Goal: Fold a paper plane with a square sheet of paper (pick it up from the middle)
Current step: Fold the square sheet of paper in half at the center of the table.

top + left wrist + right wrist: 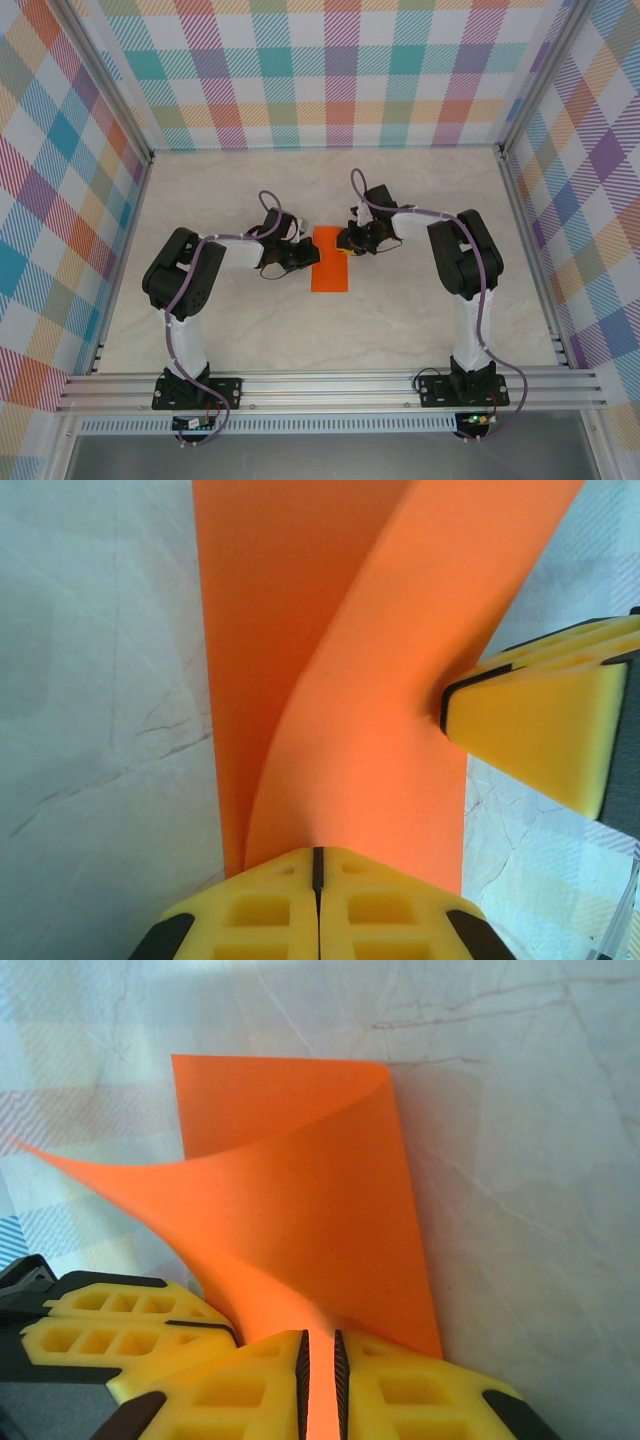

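Pinching square sheet of paper: left end effector.

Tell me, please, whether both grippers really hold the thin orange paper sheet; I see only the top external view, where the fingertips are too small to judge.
Observer: From the right wrist view, the right gripper is not shut on the thin orange paper sheet; orange shows between its yellow fingers.
Operator: Thank you. And the left one?
Observer: The left gripper is shut; the sheet's raised flap runs straight into its closed fingertips.
Operator: Does the sheet lie flat?
Observer: No; its upper layer curves up off the lower layer, which rests on the pale marble-patterned table.
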